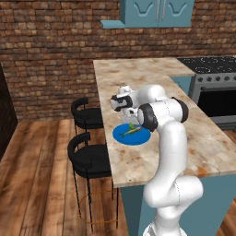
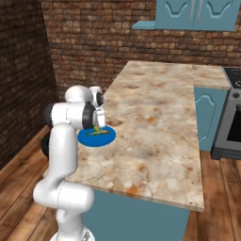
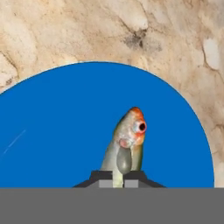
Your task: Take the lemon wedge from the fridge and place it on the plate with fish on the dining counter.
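Where the marbled worktop (image 1: 152,73) runs toward the brick wall, the blue plate (image 1: 138,138) sits near its stool-side edge, at about nine o'clock from the arm's elbow in the left base view. On the plate lies the fish (image 3: 129,142), a slim greenish body with an orange-red head; in the hand view its long axis runs from six o'clock up to roughly one o'clock, head end uppermost. The tool (image 3: 118,180) hangs low over the plate, jaws narrowed almost together around a thin pale sliver; whether that is the lemon wedge I cannot tell. Two black stools (image 1: 87,156) stand beside the worktop.
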You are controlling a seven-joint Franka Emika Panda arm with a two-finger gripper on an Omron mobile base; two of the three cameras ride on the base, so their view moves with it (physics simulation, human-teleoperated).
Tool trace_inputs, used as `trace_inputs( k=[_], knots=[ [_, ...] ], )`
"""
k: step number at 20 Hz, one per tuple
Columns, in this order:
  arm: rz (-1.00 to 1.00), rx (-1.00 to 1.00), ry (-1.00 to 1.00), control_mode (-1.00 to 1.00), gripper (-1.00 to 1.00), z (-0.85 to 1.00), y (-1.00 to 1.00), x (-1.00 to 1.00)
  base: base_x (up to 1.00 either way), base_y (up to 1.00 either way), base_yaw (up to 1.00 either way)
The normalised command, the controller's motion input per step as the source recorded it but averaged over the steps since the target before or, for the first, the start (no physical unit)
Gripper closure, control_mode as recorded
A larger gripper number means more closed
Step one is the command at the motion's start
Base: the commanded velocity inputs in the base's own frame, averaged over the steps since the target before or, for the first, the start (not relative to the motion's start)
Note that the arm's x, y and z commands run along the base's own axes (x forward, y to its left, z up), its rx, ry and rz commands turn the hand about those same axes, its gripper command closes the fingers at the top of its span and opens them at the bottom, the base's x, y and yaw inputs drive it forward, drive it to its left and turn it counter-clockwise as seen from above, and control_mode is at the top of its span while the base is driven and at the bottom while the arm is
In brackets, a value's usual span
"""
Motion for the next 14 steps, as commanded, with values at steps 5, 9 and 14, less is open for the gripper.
trace_inputs(
  k=[5,9,14],
  knots=[
    [0.00,-0.01,0.05,-1.00,1.00,-0.14,0.00,-0.30,0.00,0.00,0.00],
    [0.00,0.00,0.04,-1.00,-1.00,0.00,0.00,0.13,0.00,0.00,0.00],
    [-0.01,0.02,-0.09,-1.00,-1.00,0.57,0.00,-0.41,0.00,0.00,0.00]
  ],
)
